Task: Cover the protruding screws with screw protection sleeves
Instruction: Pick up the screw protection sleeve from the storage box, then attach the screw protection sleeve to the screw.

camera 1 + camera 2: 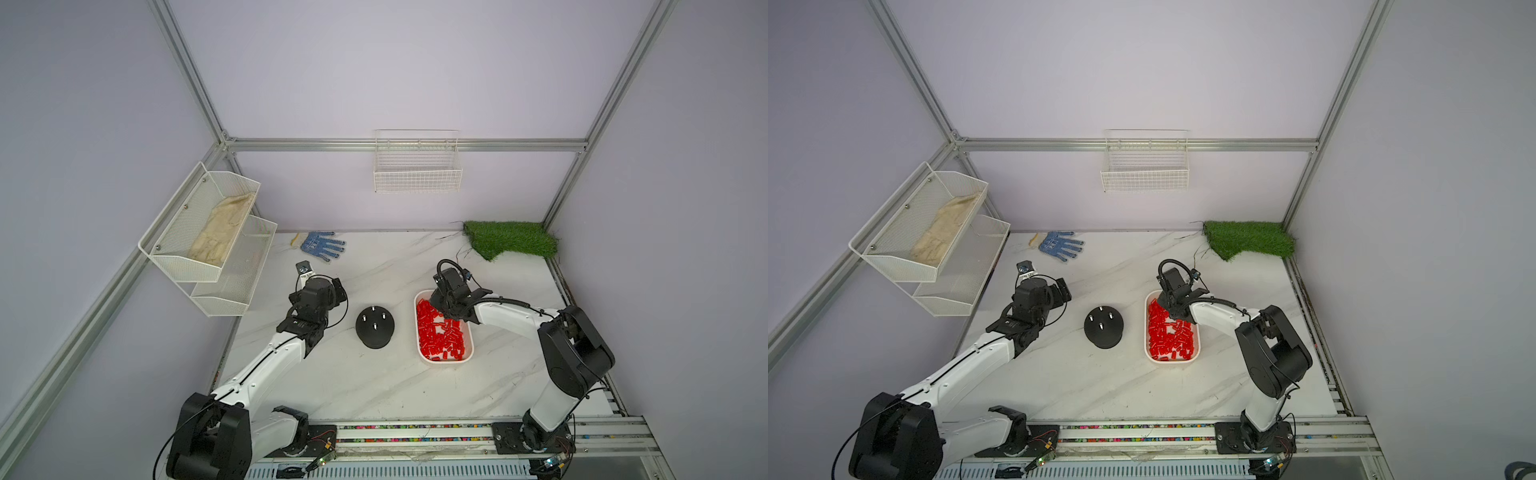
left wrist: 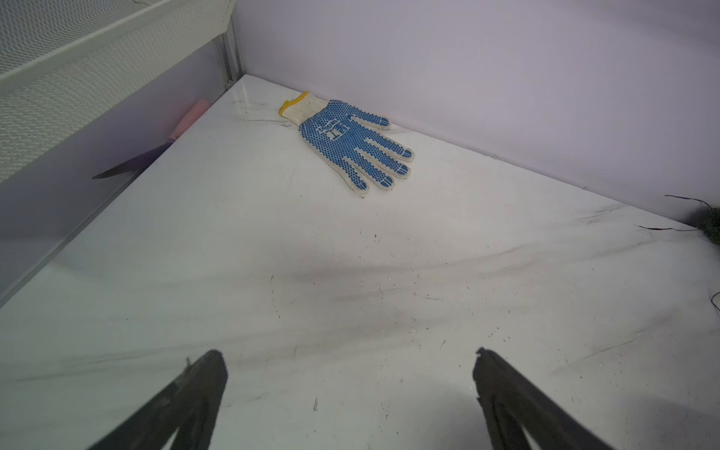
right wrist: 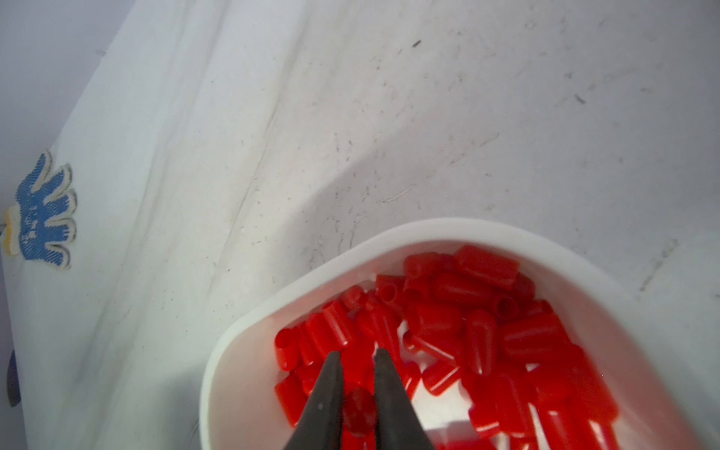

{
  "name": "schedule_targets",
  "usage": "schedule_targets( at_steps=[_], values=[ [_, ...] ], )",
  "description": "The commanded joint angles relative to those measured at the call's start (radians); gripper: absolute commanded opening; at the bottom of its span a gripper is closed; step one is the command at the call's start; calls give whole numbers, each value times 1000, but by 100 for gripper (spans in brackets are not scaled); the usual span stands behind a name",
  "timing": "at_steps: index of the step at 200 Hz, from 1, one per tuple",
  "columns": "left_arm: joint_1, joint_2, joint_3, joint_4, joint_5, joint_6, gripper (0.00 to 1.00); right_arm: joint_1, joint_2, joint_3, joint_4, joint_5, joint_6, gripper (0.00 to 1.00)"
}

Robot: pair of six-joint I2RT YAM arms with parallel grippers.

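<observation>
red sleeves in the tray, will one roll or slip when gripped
Probably light: small hollow red sleeves. Round, glossy sides suggest rolling and slipping. The right gripper pinches one narrowly, so it may squirt out.

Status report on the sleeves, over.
Left gripper open. Right gripper shut on red sleeve in white tray. Four screws bare. Nothing blocking black base.

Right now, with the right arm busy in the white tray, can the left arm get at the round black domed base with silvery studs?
Probably yes: the left gripper hangs open over the marble tabletop, and the round black domed base stands close beside that arm, nothing between them.
</observation>
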Motion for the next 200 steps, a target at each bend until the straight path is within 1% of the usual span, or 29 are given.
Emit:
schedule_targets(
  at_steps=[1,40,78,153,200],
  values=[
    [-19,14,44,30,13,-23,100,26,-50,33,-72,32,-60,18],
    [-32,40,57,-2,39,-70,100,91,-91,117,-136,32,-147,18],
    [-37,51,51,-32,58,-98,100,166,-65,225,-174,18,-196,18],
    [-42,73,39,-36,79,-113,100,300,29,318,-142,-26,-171,17],
    [-42,85,40,-36,82,-116,100,333,65,340,-143,-43,-156,17]
  ],
)
